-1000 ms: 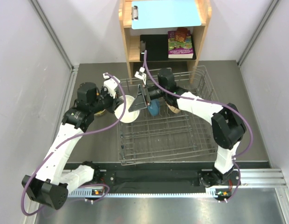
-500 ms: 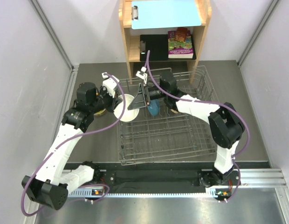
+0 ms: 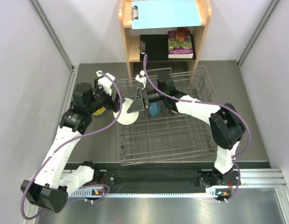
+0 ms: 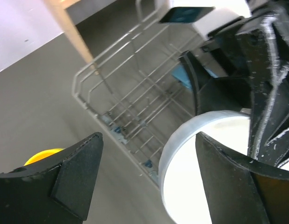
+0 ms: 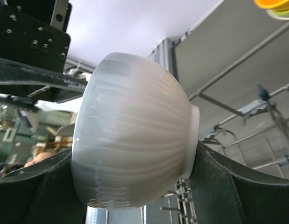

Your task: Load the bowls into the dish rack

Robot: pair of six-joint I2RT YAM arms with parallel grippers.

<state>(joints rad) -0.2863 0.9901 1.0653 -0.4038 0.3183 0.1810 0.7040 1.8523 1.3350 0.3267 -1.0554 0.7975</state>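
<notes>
Bolted at the near edge of the desk, both my arms reach over the dish rack, a silver wire basket filling the middle of the desk. At the rack's left edge, toward its far-left corner, my right pincer is closed about the white bowl. One finger is on the rim side and the other against the foot, so the bowl hangs roughly upright, mouth up, above the wires. That pose, I judge, does not suit slotting it on edge between the prongs.

My left pincer stands spread wide at the bowl's open mouth, gripping nothing; whether a finger brushes the rim I cannot tell. It reads as a pass from one arm to the other.

Beside the white bowl, further into the rack, a blue bowl already sits among the wires. Off the rack's left edge, on the desk under my left arm, an orange-yellow bowl waits.

At the desk's far edge stands a wooden shelf unit carrying a blue clipboard and a colourful booklet. The booklet's lettering is too small to read, and no brand shows anywhere.
</notes>
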